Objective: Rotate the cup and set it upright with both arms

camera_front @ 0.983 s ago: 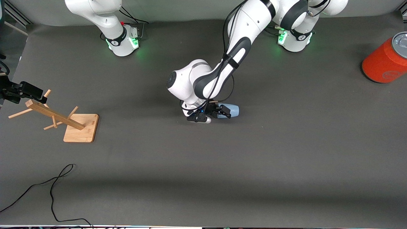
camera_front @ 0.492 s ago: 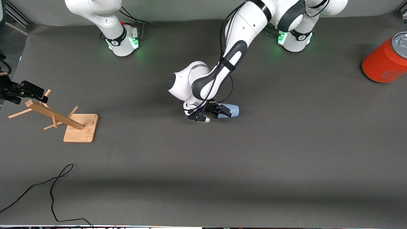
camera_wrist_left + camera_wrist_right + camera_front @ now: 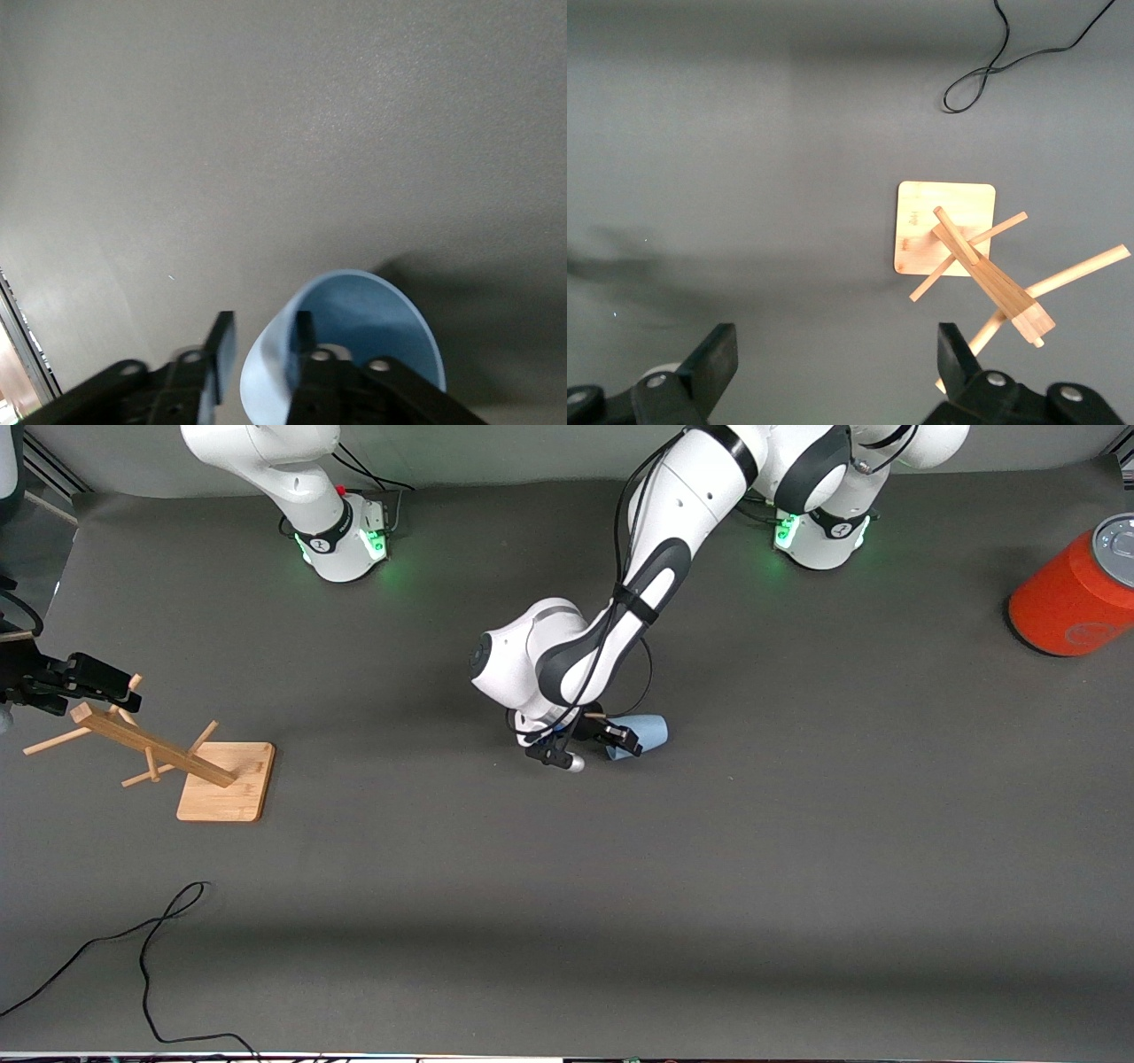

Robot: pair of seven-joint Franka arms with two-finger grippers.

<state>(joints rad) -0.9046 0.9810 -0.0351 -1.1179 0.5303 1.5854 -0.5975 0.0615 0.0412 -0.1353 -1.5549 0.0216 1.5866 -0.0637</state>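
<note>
The pale blue cup (image 3: 648,732) lies tipped on the grey mat at mid-table, its mouth toward the left gripper. My left gripper (image 3: 617,738) is down at the cup's rim. In the left wrist view the cup (image 3: 372,319) fills the lower part, and the left gripper (image 3: 261,335) stands astride its wall. One of its fingers (image 3: 302,336) is inside the mouth, the other outside, and the jaws have closed in on the wall. My right gripper (image 3: 104,680) hovers open over the top of a wooden rack at the right arm's end; it (image 3: 837,363) holds nothing.
A wooden peg rack (image 3: 226,781) on a square base stands at the right arm's end, seen from above as the rack (image 3: 943,226). An orange-red can (image 3: 1070,598) with a grey lid stands at the left arm's end. A black cable (image 3: 151,943) lies near the front camera.
The left gripper's jaws have narrowed onto the cup's wall, and the cup has tipped and turned slightly. The right gripper has drifted a little over the rack's top.
</note>
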